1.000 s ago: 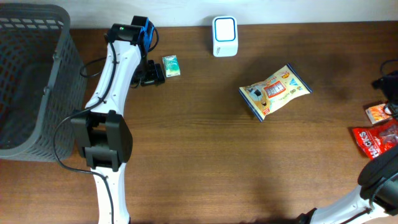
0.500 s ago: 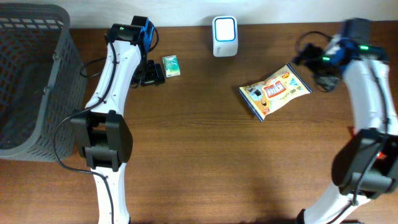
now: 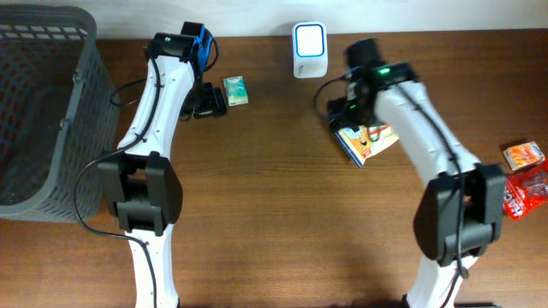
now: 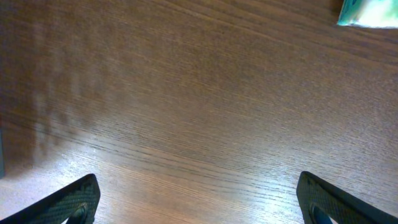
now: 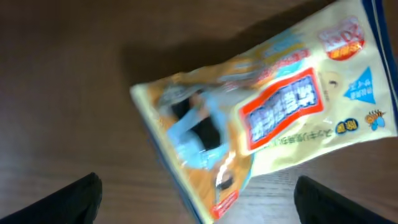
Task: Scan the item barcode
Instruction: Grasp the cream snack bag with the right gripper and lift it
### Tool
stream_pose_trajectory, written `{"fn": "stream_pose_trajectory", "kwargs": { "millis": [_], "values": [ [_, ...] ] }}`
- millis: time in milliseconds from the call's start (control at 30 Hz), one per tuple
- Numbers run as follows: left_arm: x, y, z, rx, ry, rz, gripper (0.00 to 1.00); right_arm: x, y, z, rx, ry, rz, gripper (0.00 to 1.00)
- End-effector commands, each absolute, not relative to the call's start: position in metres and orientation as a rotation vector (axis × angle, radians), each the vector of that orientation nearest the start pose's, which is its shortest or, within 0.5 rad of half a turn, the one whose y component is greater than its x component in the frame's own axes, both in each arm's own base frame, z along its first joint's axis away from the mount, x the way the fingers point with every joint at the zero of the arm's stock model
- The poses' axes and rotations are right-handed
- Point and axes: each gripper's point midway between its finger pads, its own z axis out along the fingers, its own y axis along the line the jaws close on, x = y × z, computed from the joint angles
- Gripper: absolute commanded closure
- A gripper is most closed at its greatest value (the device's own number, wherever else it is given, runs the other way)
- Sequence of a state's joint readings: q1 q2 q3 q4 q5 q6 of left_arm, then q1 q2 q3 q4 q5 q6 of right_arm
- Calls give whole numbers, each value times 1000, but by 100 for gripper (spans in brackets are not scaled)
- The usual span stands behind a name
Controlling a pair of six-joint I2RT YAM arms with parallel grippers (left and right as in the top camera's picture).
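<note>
Snack bag (image 5: 261,118) lies flat on the table (image 3: 282,222), in the upper centre-right of the overhead frame, below and to the right of the white scanner (image 3: 309,38). It has yellow film and a blue edge. A red panel with white characters runs across the middle, and an orange-red round badge and a pale blue triangle sit toward the upper right of the wrist view. The script looks Japanese, but it is too blurred for me to read.

Right arm comes in from the lower right edge, forearm running up and left, wrist over the bag and hiding its upper part from overhead. Right gripper (image 5: 199,202) faces down at the bag, jaws spread wide, one tip in each lower corner of the wrist view. I cannot tell whether the tips touch the film.

Left arm reaches from the bottom left up to the top left. Left gripper (image 3: 210,101) sits just left of a small green packet (image 3: 235,90), jaws spread wide over bare wood.

Grey mesh basket (image 3: 43,111) is at the upper left edge, well apart from the bag. Orange packet (image 3: 523,156) and red packet (image 3: 524,188) sit at the right edge. Open wood runs across the lower centre between the arms.
</note>
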State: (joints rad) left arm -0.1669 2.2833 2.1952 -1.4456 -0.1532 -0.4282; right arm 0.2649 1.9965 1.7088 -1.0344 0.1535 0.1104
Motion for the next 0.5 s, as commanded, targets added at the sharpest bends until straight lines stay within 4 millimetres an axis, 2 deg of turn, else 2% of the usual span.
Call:
{"fn": "stream_pose_trajectory", "kwargs": {
  "millis": [0,33,133,267,367,467],
  "values": [
    [449,-49,110,-420,3022,195,1,428,88,107,-363,2773,-550,2],
    [449,-49,110,-420,3022,194,1,426,91,104,-395,2755,-611,2],
    [449,-49,110,-420,3022,195,1,420,100,86,-455,2773,-646,2],
    [449,-49,110,-420,3022,194,1,423,97,65,-467,2795,-697,2],
    [449,-49,110,-420,3022,195,1,431,86,61,-453,2747,-816,2],
    [449,-49,110,-420,3022,194,1,438,85,53,-437,2733,-824,1]
  ]
}}
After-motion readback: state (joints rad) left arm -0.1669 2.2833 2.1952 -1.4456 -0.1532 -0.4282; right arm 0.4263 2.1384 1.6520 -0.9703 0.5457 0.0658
